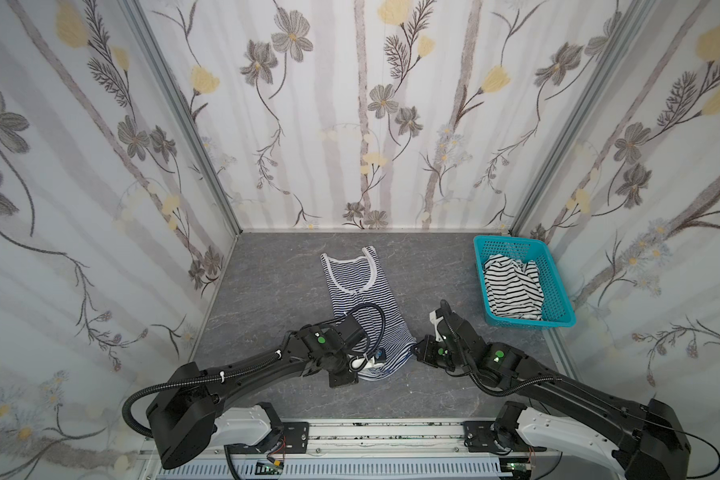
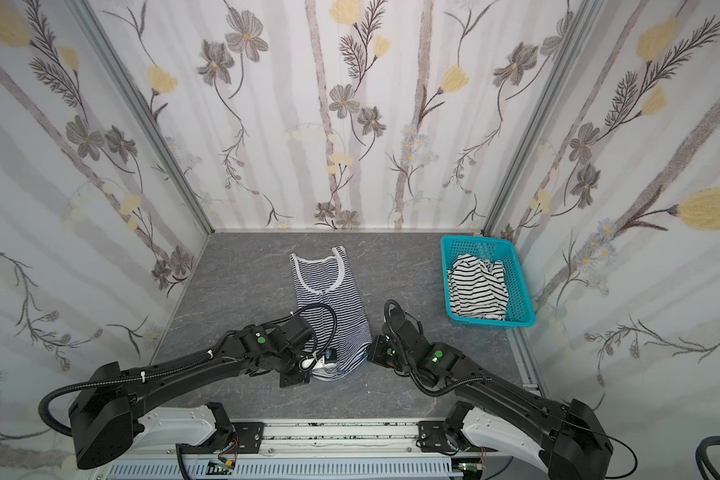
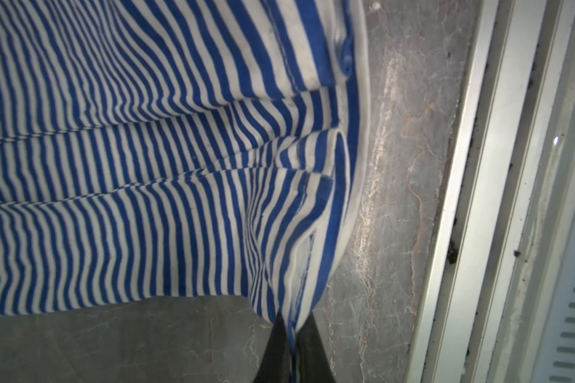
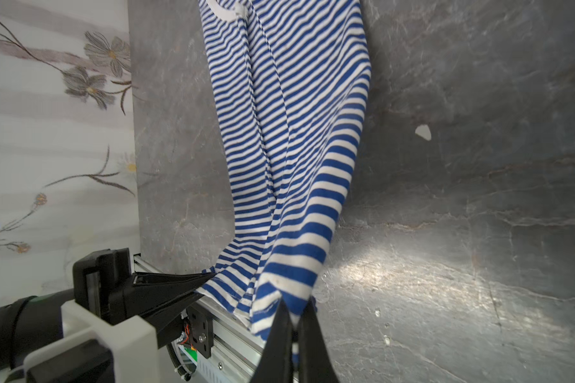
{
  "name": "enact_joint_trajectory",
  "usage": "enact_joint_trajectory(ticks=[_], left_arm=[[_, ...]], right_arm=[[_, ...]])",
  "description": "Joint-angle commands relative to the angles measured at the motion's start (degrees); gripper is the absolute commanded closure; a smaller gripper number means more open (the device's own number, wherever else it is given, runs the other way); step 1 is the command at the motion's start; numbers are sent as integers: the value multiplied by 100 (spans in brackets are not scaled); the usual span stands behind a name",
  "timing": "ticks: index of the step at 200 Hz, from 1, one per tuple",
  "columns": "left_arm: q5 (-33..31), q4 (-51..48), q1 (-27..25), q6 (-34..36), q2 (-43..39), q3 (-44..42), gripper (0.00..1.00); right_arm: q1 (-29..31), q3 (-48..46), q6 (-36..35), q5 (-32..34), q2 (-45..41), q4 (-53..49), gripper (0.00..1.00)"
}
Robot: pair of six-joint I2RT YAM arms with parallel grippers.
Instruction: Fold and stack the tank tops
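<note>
Navy-striped tank top (image 1: pixel 360 291) held by its hem.
Left end effector (image 3: pixel 294 331) and right end effector (image 4: pixel 294 318) are clamped on its 6 o'clock hem at table (image 1: pixel 267 291) centre; the black-striped tank top (image 1: pixel 512 291) is heaped in the basket (image 1: pixel 555 291) at 2 o'clock.

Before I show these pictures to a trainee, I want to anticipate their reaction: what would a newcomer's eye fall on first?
The fine-striped tank top lies lengthwise in the middle of the grey table, with the left gripper and the right gripper each shut on a near hem corner. At the far right, the turquoise basket holds the crumpled wide-striped tank top. Floral wallpaper covers the walls all round.
</note>
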Motion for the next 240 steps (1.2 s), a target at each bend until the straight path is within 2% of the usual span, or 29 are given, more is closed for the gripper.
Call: enact_joint_trajectory(ticks=[1,39,96,135,183,240], left_arm=[[-205,-196,234,301,-133,382,100],[-228,-190,917,879,220,998,100],[60,-58,1982,1550,1209,1817,100],[149,103,2347,1718,1828,2348,100],[140,229,2714,1673,3064,3055,100],[36,398,2963,1510,3989,3579,99]], right_arm=[[-382,385,-433,-24,199,-324,100],[-951,1322,-1058,-252,847,-393,100],[-1475,2956,-2007,-606,2659,-594,100],[-1719,4063,-2486,-927,3840,-793,100],[-2158,5050,-2832,-1561,5162,-842,100],[-2403,5851,-3017,-2052,6224,-887,100]])
